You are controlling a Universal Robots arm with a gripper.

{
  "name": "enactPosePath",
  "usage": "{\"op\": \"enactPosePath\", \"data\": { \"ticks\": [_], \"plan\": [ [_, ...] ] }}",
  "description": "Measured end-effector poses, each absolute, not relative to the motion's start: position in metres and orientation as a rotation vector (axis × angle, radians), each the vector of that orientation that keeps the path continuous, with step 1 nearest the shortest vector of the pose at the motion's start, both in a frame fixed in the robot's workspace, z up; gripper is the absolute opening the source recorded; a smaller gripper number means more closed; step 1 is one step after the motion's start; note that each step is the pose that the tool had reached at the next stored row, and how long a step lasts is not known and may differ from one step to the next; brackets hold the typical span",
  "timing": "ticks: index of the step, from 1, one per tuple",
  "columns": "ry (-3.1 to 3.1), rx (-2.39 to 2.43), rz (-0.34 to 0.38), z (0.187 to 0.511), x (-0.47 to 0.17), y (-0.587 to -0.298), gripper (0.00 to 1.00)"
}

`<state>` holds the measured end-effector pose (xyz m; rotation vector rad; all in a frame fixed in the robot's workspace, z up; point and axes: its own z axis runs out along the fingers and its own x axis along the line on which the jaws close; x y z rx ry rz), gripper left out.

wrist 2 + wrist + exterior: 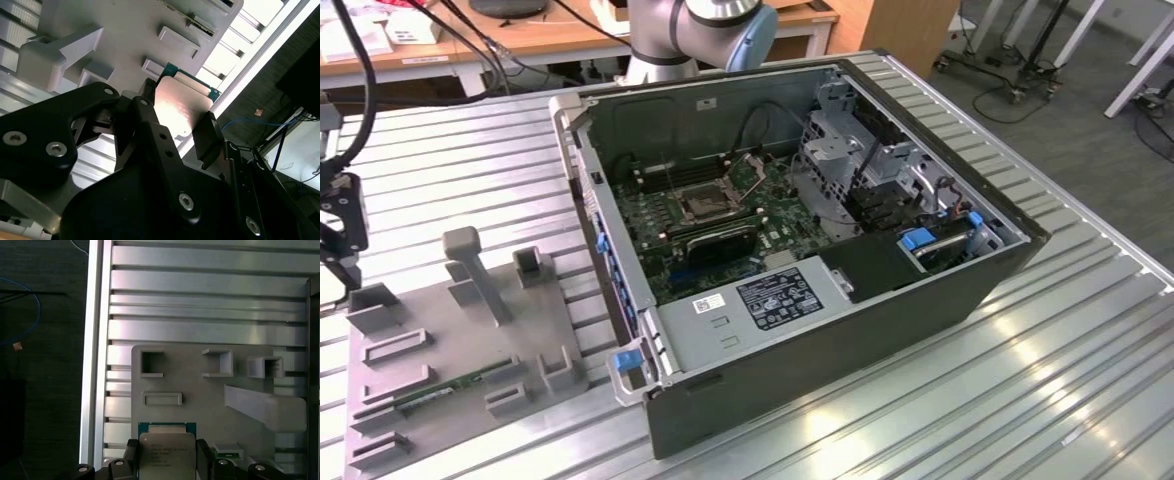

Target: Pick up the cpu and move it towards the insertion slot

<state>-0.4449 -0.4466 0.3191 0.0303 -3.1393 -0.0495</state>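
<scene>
The cpu [166, 454] is a flat square chip with a silvery face and a green rim. It sits between my gripper's [167, 460] two dark fingers, which press on its opposite edges above the grey tray [200, 405]. In the second wrist view the cpu [181, 106] is likewise clamped in the gripper [177, 117]. In the exterior view the gripper [339, 235] hangs at the far left, over the tray [454, 345]. The insertion slot [698, 203] lies on the green board inside the open computer case [854, 330], well to that view's right of the gripper.
The tray carries several raised grey blocks and pockets and a tall post [470, 270]. A green memory stick [454, 386] lies in one of its slots. The ribbed metal table [1041, 390] ends close beside the tray, with dark floor and a blue cable [25, 315] beyond.
</scene>
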Motion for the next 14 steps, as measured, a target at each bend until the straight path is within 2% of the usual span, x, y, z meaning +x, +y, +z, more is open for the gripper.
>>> {"op": "enactPosePath", "data": {
  "ticks": [14],
  "plan": [
    [-3.140, 0.030, -0.050, 0.338, -0.445, -0.447, 0.54]
  ]
}}
